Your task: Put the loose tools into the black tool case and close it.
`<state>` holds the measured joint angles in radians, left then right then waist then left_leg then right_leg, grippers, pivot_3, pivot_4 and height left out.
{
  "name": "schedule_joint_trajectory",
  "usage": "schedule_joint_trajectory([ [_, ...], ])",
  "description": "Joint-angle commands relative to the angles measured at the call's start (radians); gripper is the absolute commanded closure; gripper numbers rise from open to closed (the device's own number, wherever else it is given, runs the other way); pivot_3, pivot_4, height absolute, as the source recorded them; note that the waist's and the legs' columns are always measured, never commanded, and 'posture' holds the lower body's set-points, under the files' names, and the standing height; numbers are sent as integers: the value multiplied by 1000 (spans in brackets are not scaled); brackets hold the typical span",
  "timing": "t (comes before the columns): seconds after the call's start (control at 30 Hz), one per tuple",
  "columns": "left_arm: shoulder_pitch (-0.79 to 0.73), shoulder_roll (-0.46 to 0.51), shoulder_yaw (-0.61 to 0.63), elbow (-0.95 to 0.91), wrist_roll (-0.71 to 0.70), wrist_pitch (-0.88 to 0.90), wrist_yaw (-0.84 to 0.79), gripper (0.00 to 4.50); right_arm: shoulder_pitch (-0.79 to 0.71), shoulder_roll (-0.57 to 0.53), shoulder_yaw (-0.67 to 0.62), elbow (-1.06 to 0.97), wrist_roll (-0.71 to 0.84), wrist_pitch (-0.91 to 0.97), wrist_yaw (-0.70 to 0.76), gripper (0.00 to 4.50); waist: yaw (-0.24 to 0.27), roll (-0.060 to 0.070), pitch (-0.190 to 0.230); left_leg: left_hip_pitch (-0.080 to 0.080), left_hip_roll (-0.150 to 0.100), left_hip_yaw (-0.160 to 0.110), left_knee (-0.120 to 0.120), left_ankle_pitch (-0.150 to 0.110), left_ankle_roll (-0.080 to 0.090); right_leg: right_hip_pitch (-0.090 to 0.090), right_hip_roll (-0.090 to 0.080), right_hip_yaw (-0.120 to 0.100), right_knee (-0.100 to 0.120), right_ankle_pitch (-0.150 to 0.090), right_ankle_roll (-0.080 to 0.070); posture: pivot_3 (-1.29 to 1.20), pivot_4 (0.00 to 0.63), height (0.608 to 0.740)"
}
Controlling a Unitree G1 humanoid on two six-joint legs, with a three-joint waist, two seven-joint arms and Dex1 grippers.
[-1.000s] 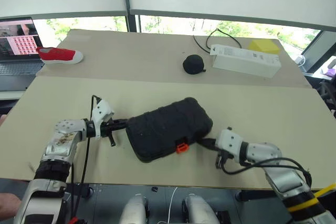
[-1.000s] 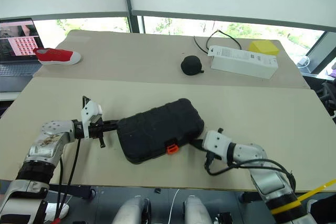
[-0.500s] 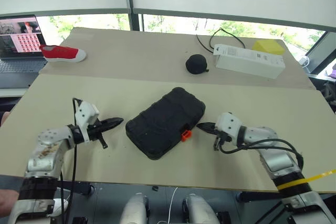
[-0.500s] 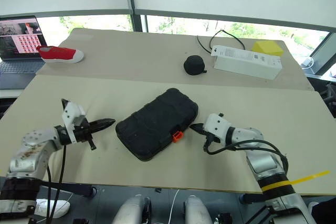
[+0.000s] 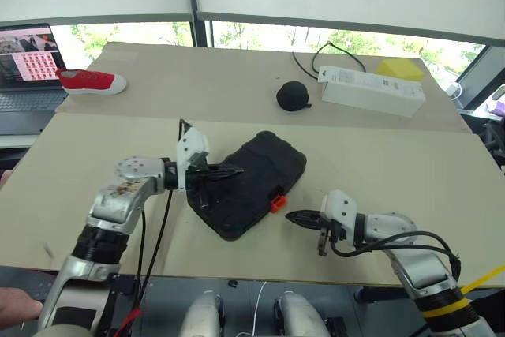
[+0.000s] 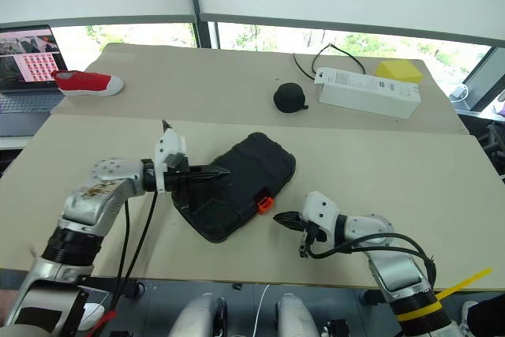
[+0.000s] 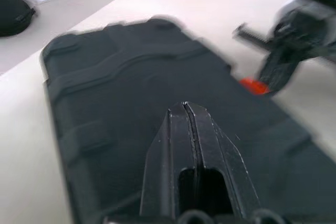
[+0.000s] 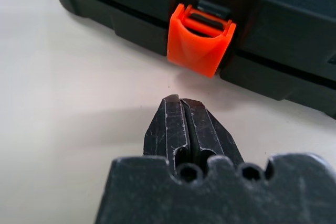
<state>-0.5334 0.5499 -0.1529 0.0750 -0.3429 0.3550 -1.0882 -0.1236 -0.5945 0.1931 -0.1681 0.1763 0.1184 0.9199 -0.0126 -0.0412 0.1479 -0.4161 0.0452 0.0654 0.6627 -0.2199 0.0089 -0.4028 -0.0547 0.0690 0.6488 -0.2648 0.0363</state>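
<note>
Black plastic, lid down: the tool case lies on the tabletop, long axis running diagonally from the near-left corner to the far-right. Its orange latch sits on the near long edge, and the right claw points straight at it, just beside it, fingers pressed together and empty. Over the case's left half hovers the left claw, also pinched closed with nothing in it. The right claw looks nearer the latch, so I judge that latch is the next target. Count: one case, one latch, two claws.
</note>
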Motion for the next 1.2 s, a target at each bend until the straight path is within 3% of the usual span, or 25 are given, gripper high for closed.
schedule_joint_trajectory([
  [0.03,-11,-35,-45,46,62,-41,24,4500,-8,10,-9,-36,-3,-6,-18,4434,1,0,0,0,0,0,0,0,0,0,0,0,0,0,0,0,150,740],
  [0.73,51,-41,-101,73,124,-19,16,4500,-28,95,-51,-53,70,-18,-46,4434,-5,7,-4,13,1,0,0,0,0,13,0,0,-1,0,0,0,150,740],
  [1.2,63,-37,-108,79,137,-15,8,4500,-66,111,-4,24,-5,32,-80,4434,-7,14,-10,14,0,0,0,0,0,14,0,0,-1,0,0,0,150,740],
])
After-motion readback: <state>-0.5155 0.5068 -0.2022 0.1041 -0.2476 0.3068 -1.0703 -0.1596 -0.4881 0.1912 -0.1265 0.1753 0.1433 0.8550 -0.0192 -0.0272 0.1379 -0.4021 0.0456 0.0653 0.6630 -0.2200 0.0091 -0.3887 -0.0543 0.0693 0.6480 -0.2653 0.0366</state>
